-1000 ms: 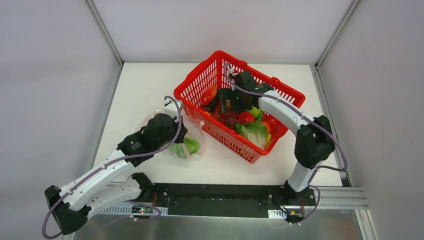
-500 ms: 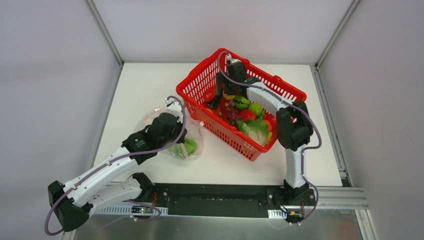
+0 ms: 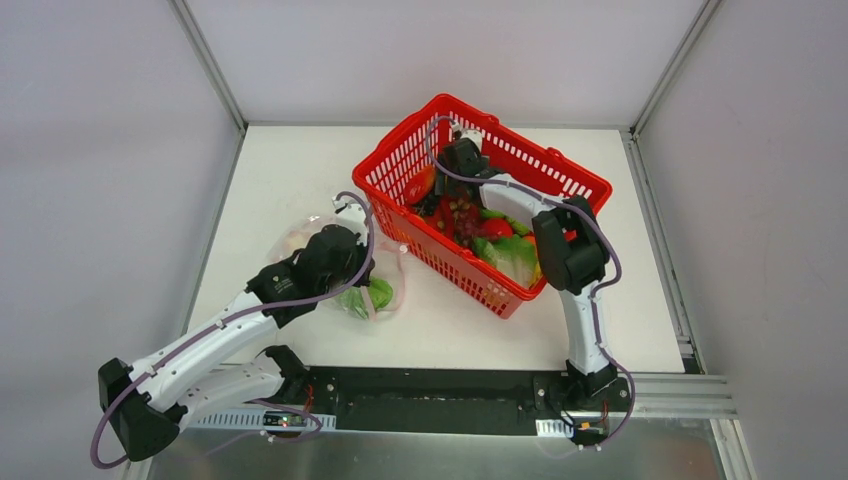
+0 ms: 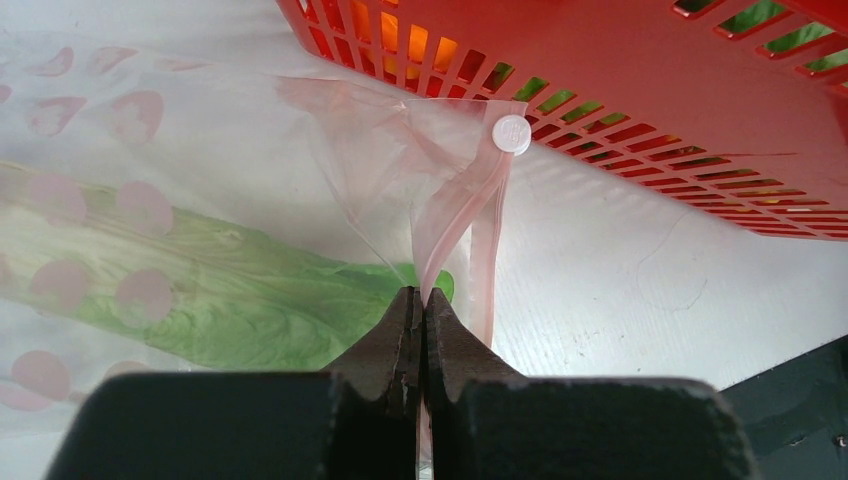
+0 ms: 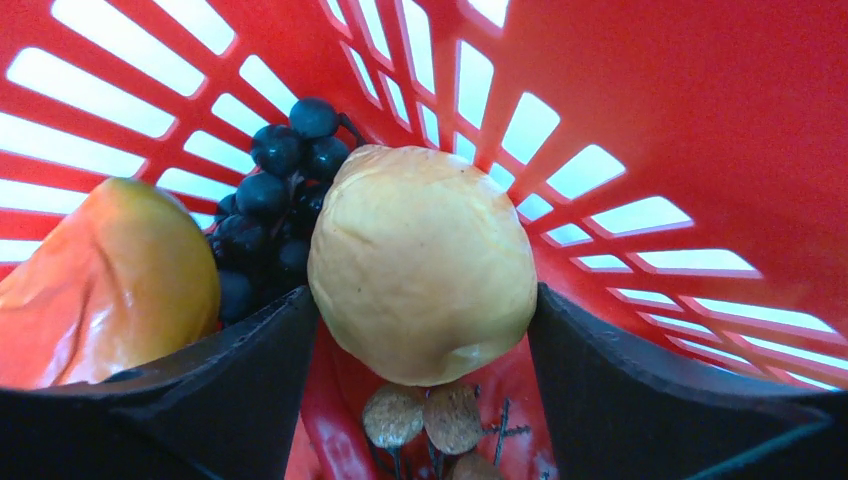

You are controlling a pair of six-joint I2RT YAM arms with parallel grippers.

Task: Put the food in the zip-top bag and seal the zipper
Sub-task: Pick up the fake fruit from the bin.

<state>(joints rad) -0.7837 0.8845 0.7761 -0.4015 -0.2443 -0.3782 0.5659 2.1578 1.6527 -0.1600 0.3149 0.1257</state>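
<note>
The clear zip-top bag [image 3: 318,238] with pink spots lies on the table left of the red basket, and a green leafy cabbage [image 4: 200,300] shows inside it. My left gripper [image 4: 420,310] is shut on the bag's pink zipper strip [image 4: 455,205], just below the white slider [image 4: 512,133]. My right gripper [image 5: 425,310] is deep in the basket's far left corner. Its jaws stand wide on either side of a yellow pear-like fruit [image 5: 420,265], at its flanks. In the top view the right gripper [image 3: 450,185] hides that fruit.
The red basket [image 3: 560,165] holds more toy food: an orange-red fruit [image 5: 100,280], dark grapes [image 5: 275,200], a round red fruit [image 3: 495,228] and another cabbage [image 3: 515,255]. The basket wall [image 5: 650,90] is close round the right gripper. The basket's near side [image 4: 620,80] stands just beyond the bag.
The right arm has swung left and reached down into the basket's far left corner, and the basket has shifted a little. The left gripper has kept its hold on the bag.
</note>
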